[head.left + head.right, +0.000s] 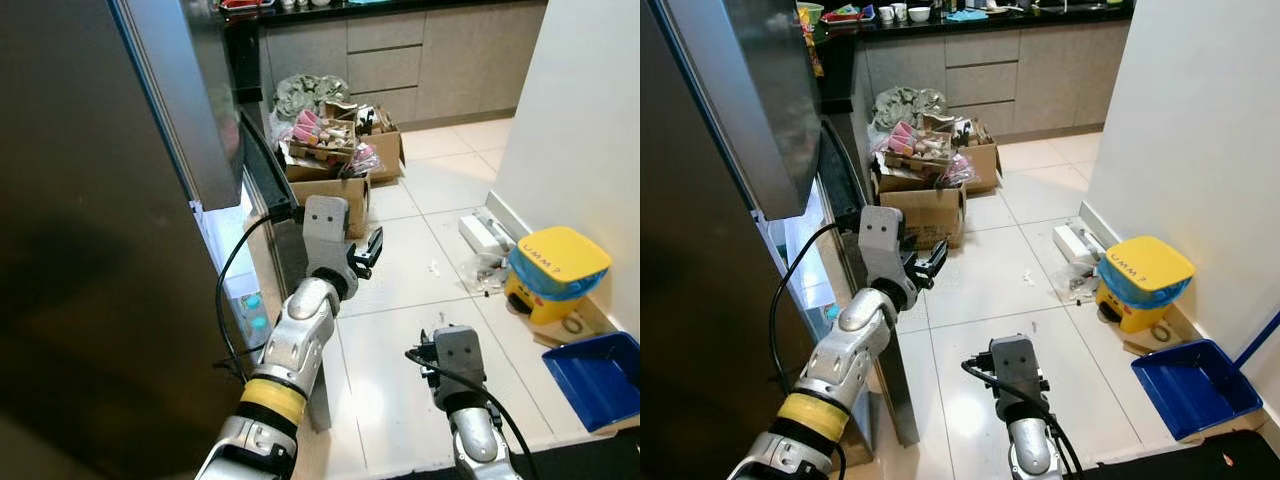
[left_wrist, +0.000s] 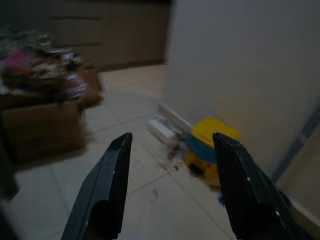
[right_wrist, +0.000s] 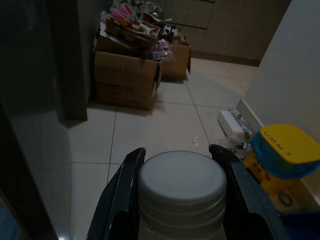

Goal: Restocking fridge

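**Jar in my right jaws, fridge at ten o'clock**

My right gripper (image 3: 177,200) is clamped on a white-lidded jar (image 3: 181,187), upright. The fridge (image 1: 90,250) opening lies at ten o'clock, nearer my left gripper (image 2: 172,190), whose jaws stand apart, empty.

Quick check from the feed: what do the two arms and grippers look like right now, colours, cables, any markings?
Both arms are silver metal with grey box-shaped wrist housings. The left arm wears a yellow band near the elbow, and a black cable loops along it. The right arm also carries a black cable. The left gripper and right gripper each have two long black fingers.
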Controlling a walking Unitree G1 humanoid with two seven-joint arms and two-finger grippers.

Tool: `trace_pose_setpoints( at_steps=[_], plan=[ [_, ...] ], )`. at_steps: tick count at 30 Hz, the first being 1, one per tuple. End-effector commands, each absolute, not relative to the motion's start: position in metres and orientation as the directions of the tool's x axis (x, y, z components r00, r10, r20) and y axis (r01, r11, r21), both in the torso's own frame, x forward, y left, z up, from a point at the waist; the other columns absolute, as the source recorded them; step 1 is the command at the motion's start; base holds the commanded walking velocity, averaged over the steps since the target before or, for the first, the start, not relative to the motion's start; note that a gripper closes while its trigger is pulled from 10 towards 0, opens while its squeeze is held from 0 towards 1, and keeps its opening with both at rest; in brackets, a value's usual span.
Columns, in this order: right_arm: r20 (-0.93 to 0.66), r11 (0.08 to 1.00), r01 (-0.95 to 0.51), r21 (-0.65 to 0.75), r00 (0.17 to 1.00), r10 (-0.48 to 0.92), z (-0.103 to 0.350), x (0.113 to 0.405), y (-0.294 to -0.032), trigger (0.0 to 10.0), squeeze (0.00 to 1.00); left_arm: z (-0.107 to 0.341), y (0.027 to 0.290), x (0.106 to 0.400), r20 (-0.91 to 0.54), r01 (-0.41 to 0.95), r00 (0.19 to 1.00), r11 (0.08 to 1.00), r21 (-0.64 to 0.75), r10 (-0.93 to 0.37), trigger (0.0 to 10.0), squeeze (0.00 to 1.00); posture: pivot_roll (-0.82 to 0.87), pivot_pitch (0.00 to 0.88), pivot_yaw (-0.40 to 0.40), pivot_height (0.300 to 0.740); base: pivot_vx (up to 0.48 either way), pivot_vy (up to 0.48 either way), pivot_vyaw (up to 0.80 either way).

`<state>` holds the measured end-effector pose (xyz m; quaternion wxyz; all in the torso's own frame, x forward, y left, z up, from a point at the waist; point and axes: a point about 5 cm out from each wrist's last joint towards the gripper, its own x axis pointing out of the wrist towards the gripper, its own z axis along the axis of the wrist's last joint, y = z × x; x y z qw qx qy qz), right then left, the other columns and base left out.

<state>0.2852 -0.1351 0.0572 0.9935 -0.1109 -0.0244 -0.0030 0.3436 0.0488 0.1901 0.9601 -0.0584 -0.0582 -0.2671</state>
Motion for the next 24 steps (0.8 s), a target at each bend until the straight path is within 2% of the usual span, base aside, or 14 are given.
trace_pose_setpoints(
  at_steps=[1, 2, 3, 4, 6, 11, 19, 22, 24],
  plan=[
    [0.073, 0.977, 0.016, -0.214, 0.997, 0.000, 0.060, 0.284, -0.134, 10.0, 0.00, 0.178, 0.066, 0.339, 0.090, 0.490, 0.870, 0.871, -0.041, -0.485, 10.0, 0.00, -0.10, 0.085, 0.087, 0.740, 0.000, 0.000, 0.00],
    [0.073, 0.977, 0.016, -0.214, 0.997, 0.000, 0.060, 0.284, -0.134, 10.0, 0.00, 0.178, 0.066, 0.339, 0.090, 0.490, 0.870, 0.871, -0.041, -0.485, 10.0, 0.00, -0.10, 0.085, 0.087, 0.740, 0.000, 0.000, 0.00],
    [0.068, 0.976, 0.017, -0.217, 0.998, -0.002, 0.058, 0.282, -0.137, 10.0, 0.00, 0.166, 0.089, 0.332, 0.061, 0.399, 0.916, 0.917, -0.021, -0.397, 10.0, 0.00, -0.09, 0.094, 0.088, 0.740, 0.000, 0.000, 0.00],
    [0.068, 0.976, 0.017, -0.217, 0.998, -0.002, 0.058, 0.282, -0.137, 10.0, 0.00, 0.166, 0.089, 0.332, 0.061, 0.399, 0.916, 0.917, -0.021, -0.397, 10.0, 0.00, -0.09, 0.094, 0.088, 0.740, 0.000, 0.000, 0.00],
    [0.066, 0.976, 0.018, -0.219, 0.998, -0.003, 0.058, 0.282, -0.139, 10.0, 0.00, 0.157, 0.107, 0.329, 0.041, 0.299, 0.953, 0.954, -0.007, -0.299, 10.0, 0.00, -0.08, 0.097, 0.084, 0.740, 0.000, 0.000, 0.00],
    [0.070, 0.975, 0.015, -0.221, 0.998, 0.000, 0.060, 0.284, -0.138, 10.0, 0.00, 0.154, 0.130, 0.337, 0.025, 0.100, 0.995, 0.995, 0.011, -0.101, 10.0, 0.00, -0.08, 0.100, 0.074, 0.740, 0.000, 0.000, 0.00],
    [0.071, 0.975, 0.015, -0.222, 0.997, 0.001, 0.060, 0.283, -0.138, 10.0, 0.00, 0.153, 0.146, 0.344, -0.011, -0.015, 1.000, 0.998, 0.058, 0.015, 10.0, 0.00, -0.08, 0.109, 0.075, 0.740, 0.000, 0.000, 0.00],
    [0.071, 0.975, 0.015, -0.223, 0.998, 0.001, 0.060, 0.282, -0.139, 10.0, 0.00, 0.150, 0.149, 0.353, -0.036, -0.118, 0.992, 0.991, 0.061, 0.120, 10.0, 0.00, -0.09, 0.115, 0.075, 0.740, 0.000, 0.000, 0.00],
    [0.071, 0.975, 0.015, -0.223, 0.997, 0.001, 0.061, 0.282, -0.139, 10.0, 0.00, 0.152, 0.149, 0.357, -0.029, -0.143, 0.989, 0.987, 0.068, 0.145, 10.0, 0.00, -0.09, 0.116, 0.075, 0.740, 0.000, 0.000, 0.00]
  ],
)
